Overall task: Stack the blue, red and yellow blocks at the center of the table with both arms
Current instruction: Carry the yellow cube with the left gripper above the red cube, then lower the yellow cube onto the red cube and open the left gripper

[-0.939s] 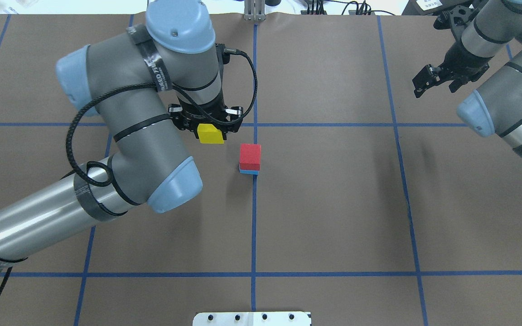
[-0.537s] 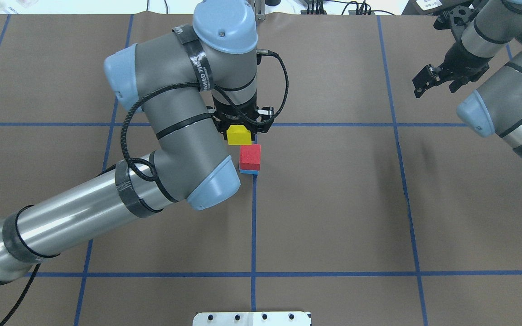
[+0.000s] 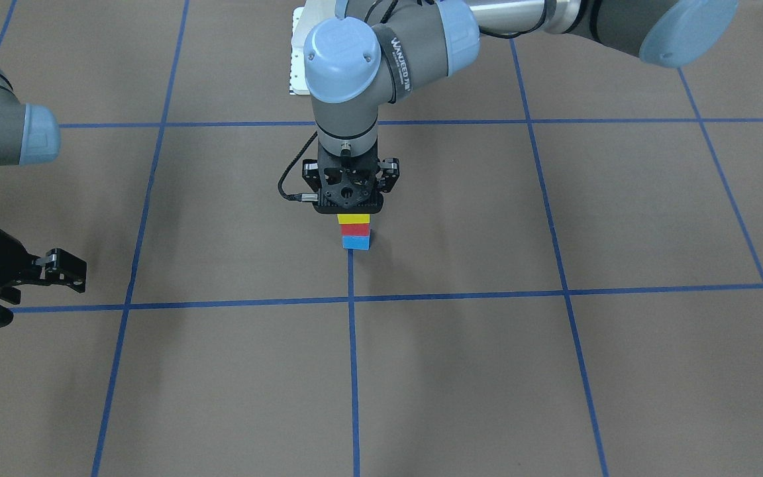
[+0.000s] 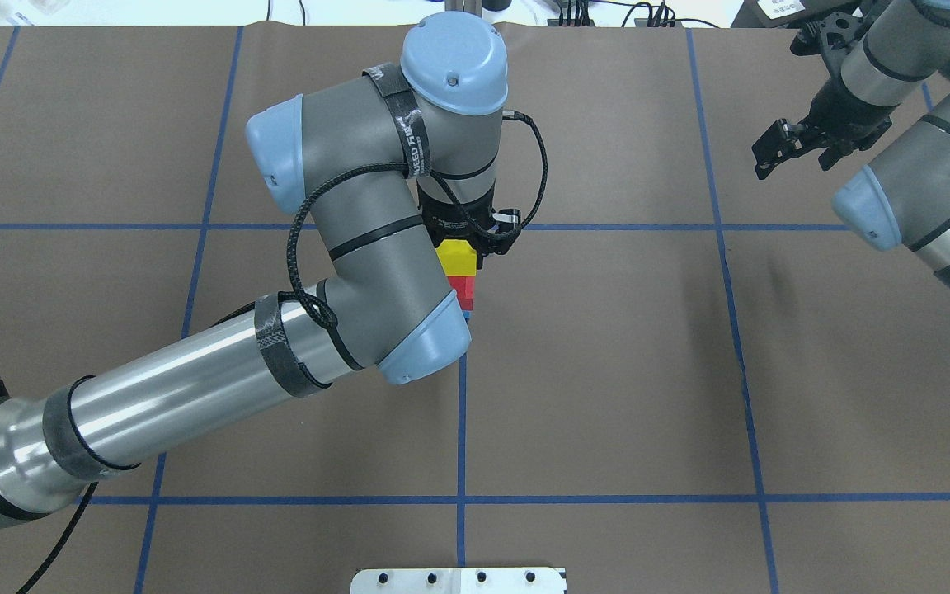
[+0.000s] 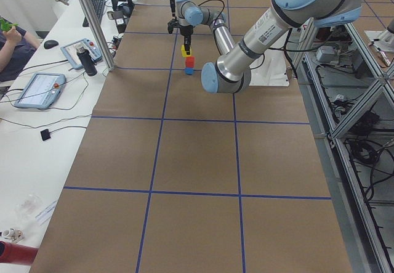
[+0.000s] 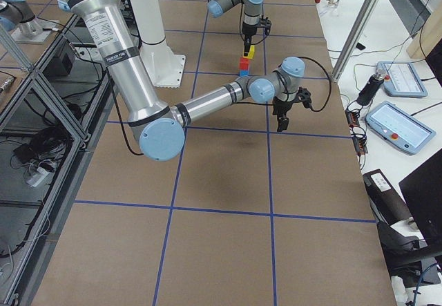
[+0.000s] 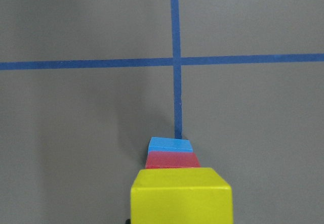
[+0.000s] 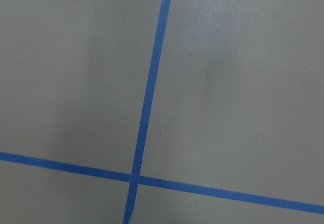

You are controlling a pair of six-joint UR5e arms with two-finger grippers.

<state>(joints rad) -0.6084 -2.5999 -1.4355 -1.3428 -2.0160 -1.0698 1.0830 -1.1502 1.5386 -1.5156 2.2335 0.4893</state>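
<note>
Left tool: clamped on yellow block over red block, blue block.
Care: I square edges, lower gently, then release.
Right tool: apart, idle.

Yellow block, red block, blue block; brown table gridded with blue tape

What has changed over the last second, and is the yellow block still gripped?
The left gripper, shut on the yellow block, carried it rightward in the overhead view until it hangs directly over the red block; contact cannot be told. Nothing was released. The red block on the blue block and the open right gripper stayed put.
</note>
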